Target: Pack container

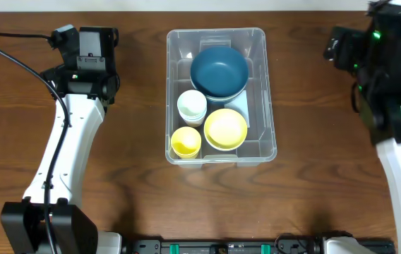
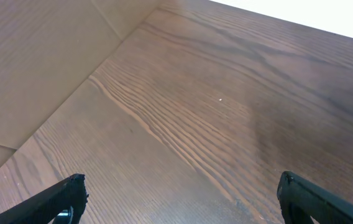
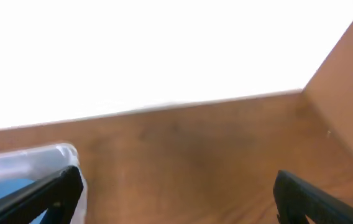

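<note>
The container (image 1: 257, 106), a clear rectangular bin, stands at the middle of the table. In it are a dark blue bowl (image 1: 219, 70), a white cup (image 1: 191, 107), a yellow bowl (image 1: 225, 128) and a yellow cup (image 1: 186, 142). My left gripper (image 1: 91, 42) is at the far left, well away from the bin. In the left wrist view it (image 2: 179, 193) is open over bare wood. My right gripper (image 1: 342, 44) is at the far right. In the right wrist view it (image 3: 176, 186) is open and holds nothing, with a corner of the container (image 3: 40, 162) behind its left finger (image 3: 46, 193).
The brown wooden table (image 1: 313, 176) stretches on both sides of the bin. A black cable (image 1: 24, 67) runs along the left arm. A dark rail (image 1: 243, 247) lies along the front edge. The table's far edge (image 3: 183, 106) shows in the right wrist view.
</note>
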Robot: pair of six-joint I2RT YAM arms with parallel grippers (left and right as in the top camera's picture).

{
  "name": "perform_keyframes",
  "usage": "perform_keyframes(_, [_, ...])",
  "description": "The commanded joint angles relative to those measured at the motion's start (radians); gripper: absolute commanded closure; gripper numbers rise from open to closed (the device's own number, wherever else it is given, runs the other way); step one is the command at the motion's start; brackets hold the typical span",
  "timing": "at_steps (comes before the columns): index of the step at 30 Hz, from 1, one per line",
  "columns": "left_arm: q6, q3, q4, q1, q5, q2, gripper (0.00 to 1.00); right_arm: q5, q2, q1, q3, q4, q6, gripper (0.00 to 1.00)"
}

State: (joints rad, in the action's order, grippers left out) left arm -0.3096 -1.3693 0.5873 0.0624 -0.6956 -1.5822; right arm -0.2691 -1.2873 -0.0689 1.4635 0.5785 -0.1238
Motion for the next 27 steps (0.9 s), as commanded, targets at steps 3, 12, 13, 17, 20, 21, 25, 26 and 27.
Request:
perform_keyframes(3, [0.006, -0.003, 0.003, -0.003, -0.023, 0.015, 0.02, -0.011, 0.216, 0.003, 0.009, 0.044, 0.054, 0.01])
perform_keyframes(12, [0.006, -0.003, 0.003, -0.003, -0.023, 0.015, 0.02, -0.012, 0.573, 0.003, -0.085, 0.158, 0.039, 0.01])
perform_keyframes(13, [0.006, -0.003, 0.003, -0.003, -0.023, 0.015, 0.02, -0.012, 0.626, 0.003, -0.107, 0.163, 0.039, 0.01])
perform_keyframes(17, [0.006, -0.003, 0.003, -0.003, -0.023, 0.015, 0.02, -0.011, 0.820, 0.003, -0.189, 0.190, 0.039, 0.01])
perform_keyframes(20, [0.006, -0.003, 0.003, -0.003, -0.023, 0.015, 0.02, -0.010, 0.954, 0.003, -0.248, 0.218, 0.048, 0.01])
perform_keyframes(21, [0.006, -0.003, 0.003, -0.003, -0.023, 0.015, 0.02, -0.009, 0.988, 0.003, -0.262, 0.227, 0.053, 0.01])
perform_keyframes(25, [0.006, -0.003, 0.003, -0.003, -0.023, 0.015, 0.02, -0.002, 1.130, 0.003, -0.321, 0.274, 0.011, 0.01])
perform_keyframes(26, [0.006, -0.003, 0.003, -0.003, -0.023, 0.015, 0.02, 0.013, 1.161, 0.003, -0.340, 0.274, 0.003, 0.01])
perform_keyframes(27, [0.006, -0.003, 0.003, -0.003, -0.023, 0.015, 0.02, 0.026, 1.198, 0.003, -0.366, 0.269, 0.005, 0.01])
